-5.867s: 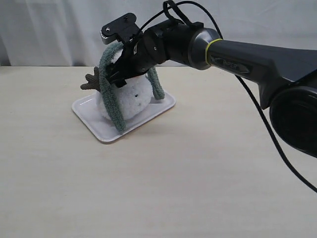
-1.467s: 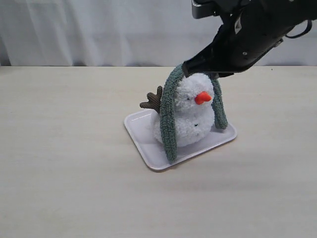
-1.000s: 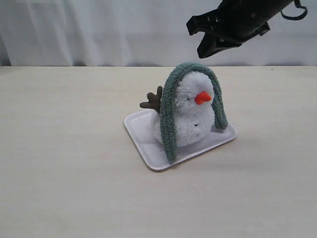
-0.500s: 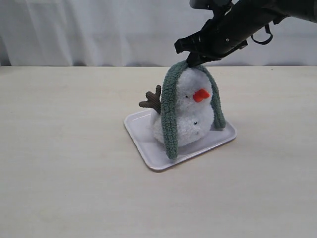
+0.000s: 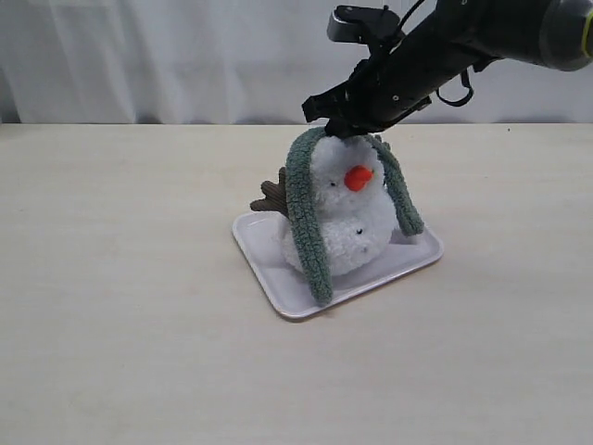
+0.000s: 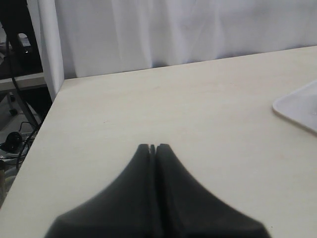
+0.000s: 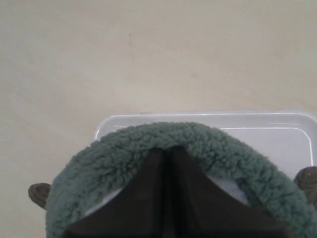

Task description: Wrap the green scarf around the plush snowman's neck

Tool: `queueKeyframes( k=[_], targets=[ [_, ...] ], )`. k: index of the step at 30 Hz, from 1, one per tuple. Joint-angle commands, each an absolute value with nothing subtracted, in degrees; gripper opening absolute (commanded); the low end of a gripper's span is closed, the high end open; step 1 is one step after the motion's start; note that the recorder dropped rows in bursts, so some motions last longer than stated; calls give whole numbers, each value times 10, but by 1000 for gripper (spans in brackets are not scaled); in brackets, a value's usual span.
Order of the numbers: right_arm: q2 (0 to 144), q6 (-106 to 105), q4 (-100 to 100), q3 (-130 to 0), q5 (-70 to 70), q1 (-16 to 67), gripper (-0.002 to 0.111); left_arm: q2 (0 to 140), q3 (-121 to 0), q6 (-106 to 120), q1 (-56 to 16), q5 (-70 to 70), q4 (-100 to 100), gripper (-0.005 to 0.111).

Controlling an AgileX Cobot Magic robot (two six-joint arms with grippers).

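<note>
**Scarf draped over head, not at neck**

The green scarf (image 5: pixel 306 218) is a fuzzy, muted grey-green strip, rope-like w/ rounded ends. It arches over the top of the plush snowman (image 5: pixel 347 239), on the head ball. It is not down in the snowman's neck (image 5: pixel 350 207) crease.

Long axis goes up the frame-left side of the head, over the crown and down the frame-right side. So it spans left-right in the ext. view, w/ both ends pointing down. The left strand hangs lower, its end at the front part of the white tray (image 5: pixel 264 260). The right strand ends higher, beside the body ball.

Snowman is fluffy white, two balls, upright on the tray, a bit right of frame centre. Its orange nose (image 5: pixel 358 176) points toward lower right. A brown twig arm (image 5: pixel 271 195) sticks out frame-left, behind the scarf. The tray lies on the pale desk (image 5: pixel 130 334).

Right claw (image 5: pixel 341 130) has its jaws fully together, tips pressed onto the scarf at the crown. Nothing is visible between them. Left claw (image 6: pixel 152 147) has its jaws together too, empty, over bare desk w/ a tray corner nearby.
</note>
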State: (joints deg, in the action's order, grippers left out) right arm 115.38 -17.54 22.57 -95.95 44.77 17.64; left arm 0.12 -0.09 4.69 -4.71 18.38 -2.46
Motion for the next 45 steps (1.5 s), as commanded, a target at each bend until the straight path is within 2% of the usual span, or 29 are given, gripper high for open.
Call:
queueKeyframes(
  k=[1, 8, 15, 22, 24, 35, 45],
  targets=[
    [1165, -168, 168, -958, 476, 178, 4, 0, 0, 47, -51, 177, -23, 0],
    [1124, -167, 154, -983, 509, 181, 4, 0, 0, 47, -51, 177, -23, 0],
    [1061, -164, 223, -986, 539, 190, 4, 0, 0, 47, -51, 177, -23, 0],
    [1063, 49, -35, -986, 556, 292, 4, 0, 0, 47, -51, 177, -23, 0],
    [1066, 79, -39, -986, 553, 301, 4, 0, 0, 47, -51, 177, -23, 0],
    [1142, 103, -34, -993, 470, 282, 4, 0, 0, 47, -51, 177, -23, 0],
    [1181, 75, -37, -993, 502, 282, 4, 0, 0, 47, -51, 177, -23, 0]
  ],
)
